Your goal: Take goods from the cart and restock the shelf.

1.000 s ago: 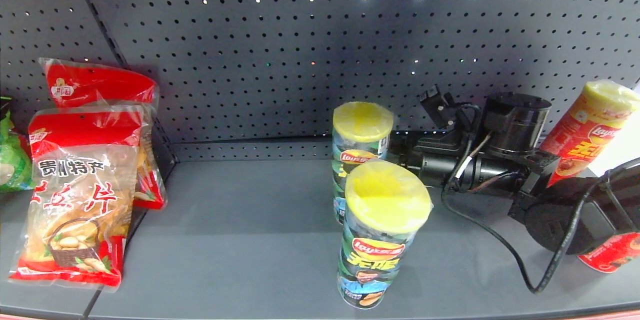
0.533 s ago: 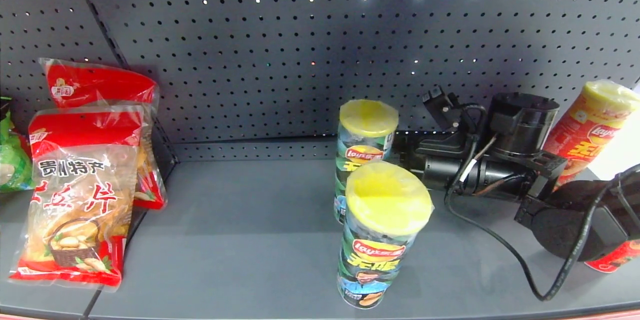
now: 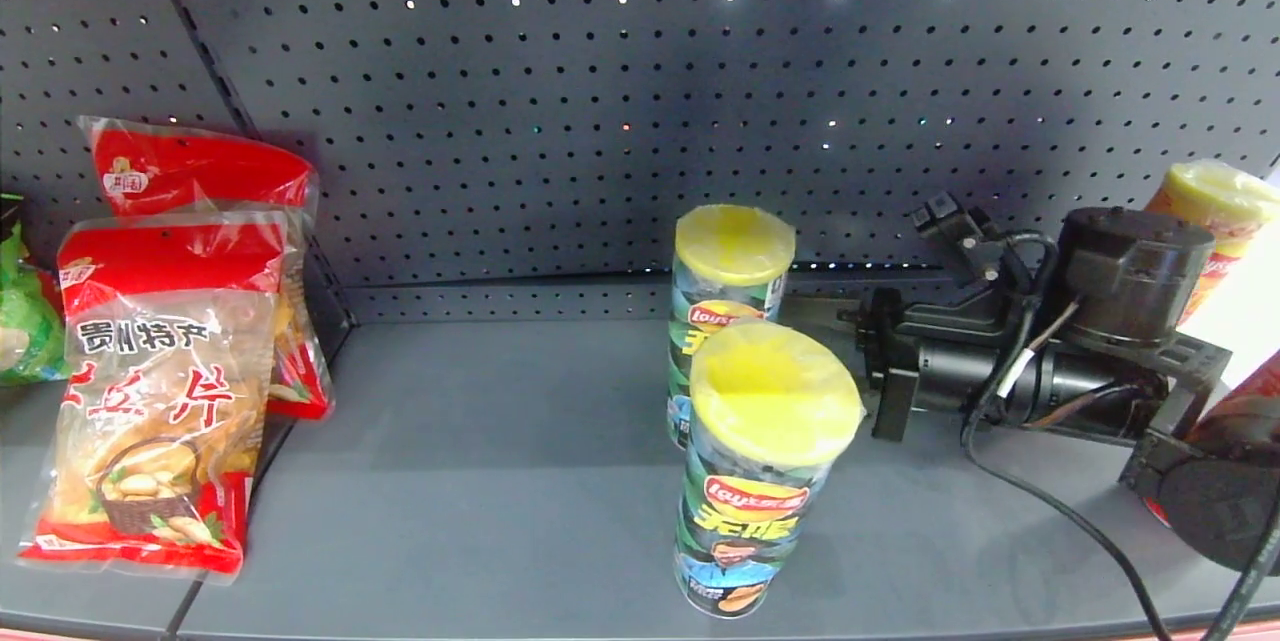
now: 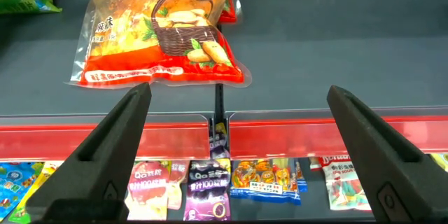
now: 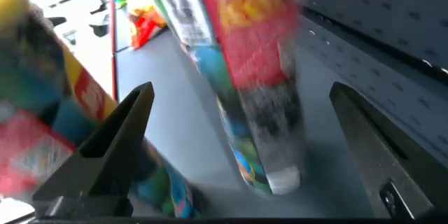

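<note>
Shelf (image 3: 480,481): grey deck, stock at both ends. Right gripper (image 3: 876,367) sits low over it, right of centre. Its jaws are spread wide and empty, tips just beside the far can (image 3: 727,306) but apart from it (right wrist view agrees: the can is ahead of the open jaws, nothing pinched). Left gripper (image 4: 238,89) hangs off the shelf's near edge, also wide open and holding nothing, facing the chip bags (image 3: 150,401) on the left.

Far can stands upright, right of centre, toward the back wall. Near can (image 3: 765,461) stands directly in front of it. Cannot tell whether the two touch.

Risks, my read:
- Any leftward or sweeping move of the right arm puts a finger into the far can. It's tall, narrow and probably light, so it tips easily. It could take the near can with it, off the near edge.
- Red can (image 3: 1205,206) sits far right at the back, behind the arm's wrist housing. A careless retreat could knock it over.
- Cable (image 3: 1060,511) droops toward the deck at the right end. It could snag a can base on pull-out.
</note>
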